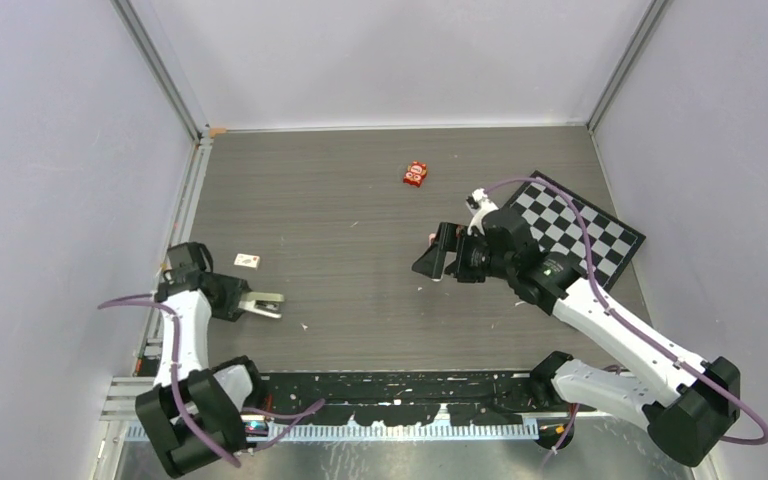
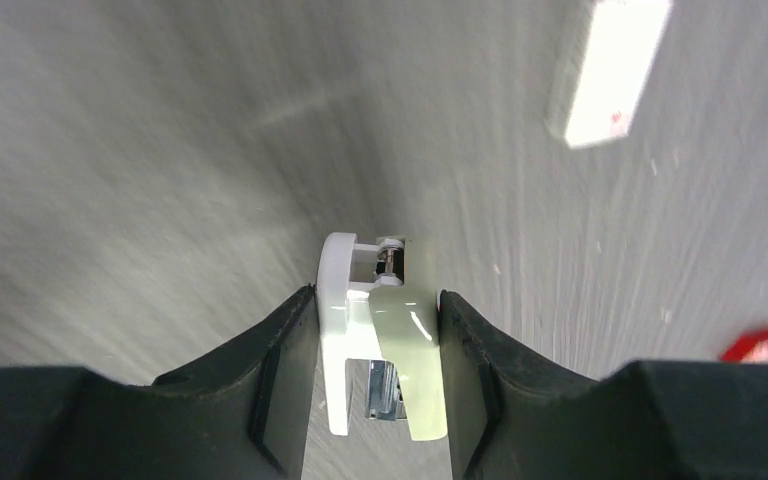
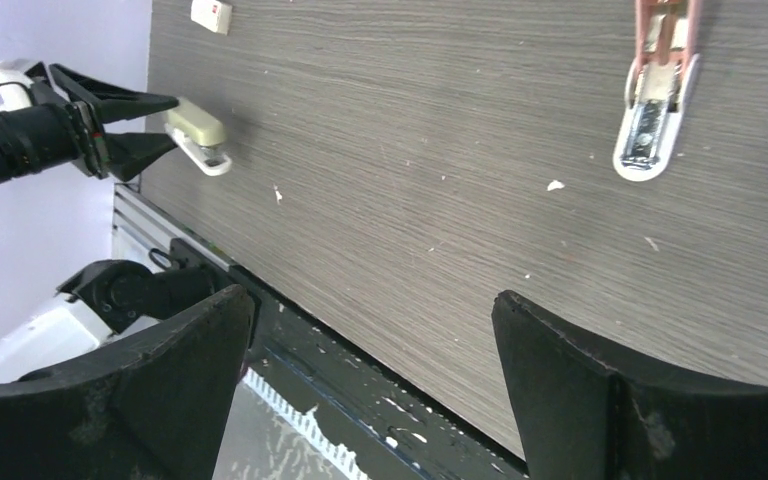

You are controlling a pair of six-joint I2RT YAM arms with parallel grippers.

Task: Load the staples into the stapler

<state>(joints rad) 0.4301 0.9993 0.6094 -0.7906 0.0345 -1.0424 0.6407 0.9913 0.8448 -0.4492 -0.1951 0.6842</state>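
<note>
Near the left edge of the worktop (image 1: 360, 290), our left fingers (image 2: 280, 390) pinch the stapler (image 2: 410, 350), seemingly by one end, so it could twist free; our right fingers (image 3: 580, 380) gape empty.

Olive-grey stapler (image 2: 412, 350), white base; black-white checkerboard (image 1: 600, 235); red packet (image 1: 415, 174); grey-brown woodgrain table (image 1: 360, 260); pink-white piece (image 3: 655, 100).

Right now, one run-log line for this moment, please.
left fingers: shut on stapler | right fingers: open, empty | pink-and-white piece: on table, untouched
</note>
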